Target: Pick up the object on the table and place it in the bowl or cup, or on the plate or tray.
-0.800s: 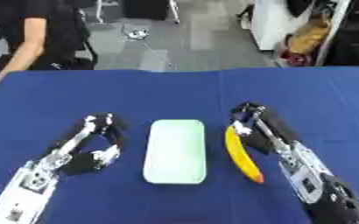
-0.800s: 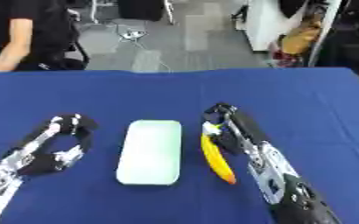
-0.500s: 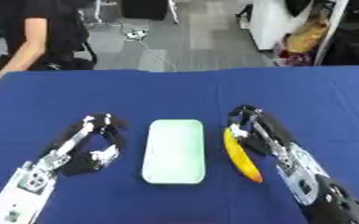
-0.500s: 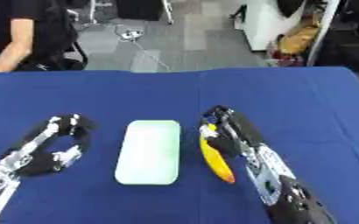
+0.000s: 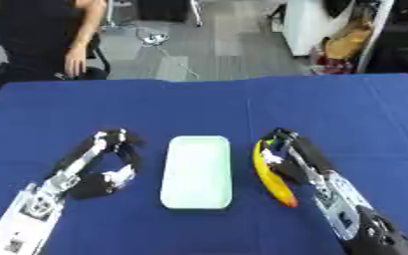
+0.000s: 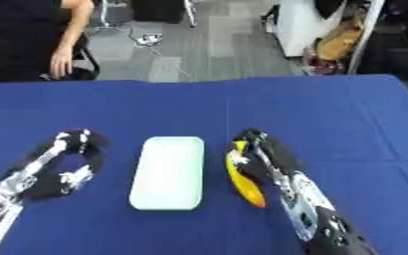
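Note:
A yellow banana (image 5: 271, 178) lies lengthwise on the blue table, just right of a pale green rectangular tray (image 5: 197, 172). My right hand (image 5: 293, 155) lies along the banana's right side, with dark fingers curled over its upper half. The banana rests on the cloth with its orange tip pointing toward me. My left hand (image 5: 110, 158) is held above the table left of the tray, fingers curled toward the thumb with nothing inside. The tray holds nothing.
The blue table (image 5: 347, 109) stretches across the view, its far edge near the top. Beyond it a seated person and an office floor show; the person touches nothing on the table.
My right hand has slid a little down and toward the banana, its fingers closing over it. The left hand, tray and banana have stayed put.

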`<state>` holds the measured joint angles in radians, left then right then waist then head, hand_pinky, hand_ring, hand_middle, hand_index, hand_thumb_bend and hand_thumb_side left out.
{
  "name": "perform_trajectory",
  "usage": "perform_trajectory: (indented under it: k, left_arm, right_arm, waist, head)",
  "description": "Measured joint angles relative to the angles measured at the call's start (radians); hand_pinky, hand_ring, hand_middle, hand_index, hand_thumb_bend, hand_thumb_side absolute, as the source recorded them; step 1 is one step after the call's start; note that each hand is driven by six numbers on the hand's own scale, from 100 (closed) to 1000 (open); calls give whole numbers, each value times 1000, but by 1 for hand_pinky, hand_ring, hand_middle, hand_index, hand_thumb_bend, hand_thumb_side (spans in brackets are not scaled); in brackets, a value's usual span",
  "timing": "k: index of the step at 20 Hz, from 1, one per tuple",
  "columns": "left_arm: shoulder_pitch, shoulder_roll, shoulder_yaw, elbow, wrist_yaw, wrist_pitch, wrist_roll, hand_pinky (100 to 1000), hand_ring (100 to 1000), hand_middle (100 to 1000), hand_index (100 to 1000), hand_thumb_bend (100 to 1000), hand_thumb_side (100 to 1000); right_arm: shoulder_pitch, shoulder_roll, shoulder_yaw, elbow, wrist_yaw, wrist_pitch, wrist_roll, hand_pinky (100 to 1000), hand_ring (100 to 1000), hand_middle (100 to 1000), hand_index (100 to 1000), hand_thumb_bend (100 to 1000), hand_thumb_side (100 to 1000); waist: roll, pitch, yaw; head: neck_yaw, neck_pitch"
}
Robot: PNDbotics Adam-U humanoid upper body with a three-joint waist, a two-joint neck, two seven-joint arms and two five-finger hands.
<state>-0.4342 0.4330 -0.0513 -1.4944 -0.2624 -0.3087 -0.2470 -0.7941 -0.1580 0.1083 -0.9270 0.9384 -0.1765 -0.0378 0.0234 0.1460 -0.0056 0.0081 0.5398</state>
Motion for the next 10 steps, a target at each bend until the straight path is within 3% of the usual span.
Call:
perform_trajectory:
  k: [10]
  left_arm:
    - [0,0,0,0,0,0,0,528,613,684,749,100,695]
  right_arm:
    - [6,0,-6,4,25,24,1,455,619,765,803,100,1000]
  waist:
    - [0,0,-4]
  head:
    - [0,0]
